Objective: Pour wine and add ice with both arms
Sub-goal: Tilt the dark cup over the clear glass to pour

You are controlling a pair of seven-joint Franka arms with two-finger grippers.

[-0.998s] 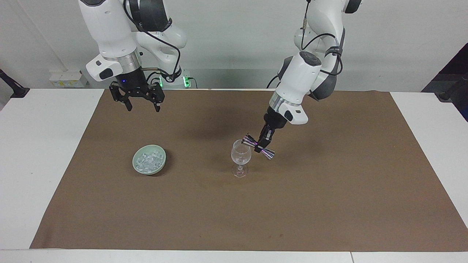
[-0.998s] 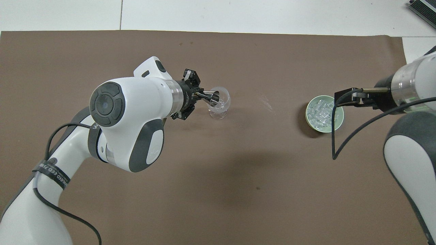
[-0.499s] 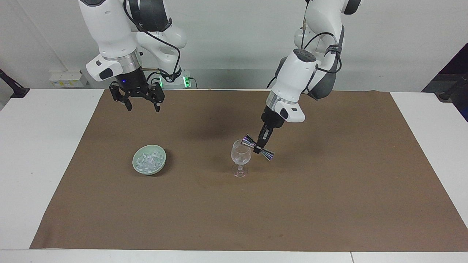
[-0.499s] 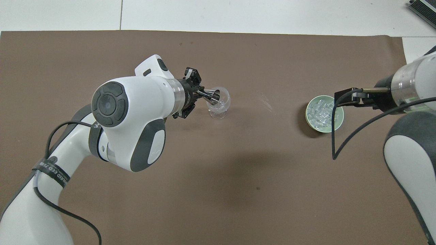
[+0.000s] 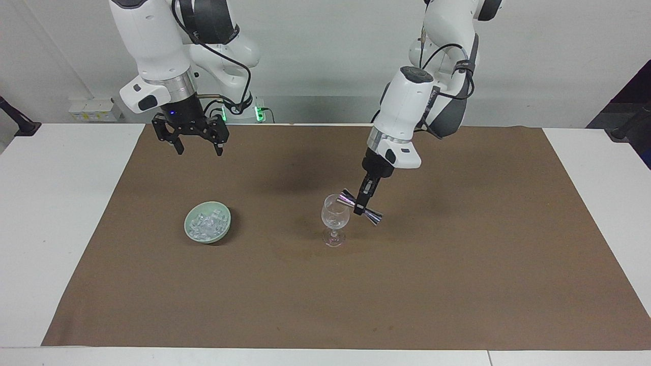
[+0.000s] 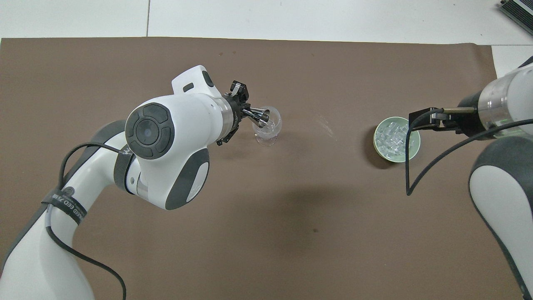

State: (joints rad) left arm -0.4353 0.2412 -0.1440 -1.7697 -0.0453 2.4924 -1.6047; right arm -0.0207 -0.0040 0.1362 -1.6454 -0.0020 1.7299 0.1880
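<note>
Ice (image 5: 206, 223) filling green bowl (image 5: 224, 227), left hand (image 5: 362, 204) clamping jigger (image 5: 347, 198) tipped over wine glass (image 5: 334, 218), right hand (image 5: 196, 145) open, waiting.

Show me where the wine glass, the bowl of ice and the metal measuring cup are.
wine glass (image 5: 335, 217), facing view, on its bowl.
bowl of ice (image 5: 194, 237), facing view, on its green rim.
metal measuring cup (image 5: 375, 217), facing view, on its lower cone.

I see the glass (image 5: 335, 218) standing upright near the middle of the mat (image 5: 457, 284), with the bowl (image 5: 207, 222) well apart from it, toward my right arm's end. The ice (image 5: 206, 223) lies in the bowl. My left gripper (image 5: 361, 205) holds the jigger (image 5: 360, 206) tilted, one end over the glass's rim. My right gripper (image 5: 196, 147) hangs over the mat, near the bowl.
</note>
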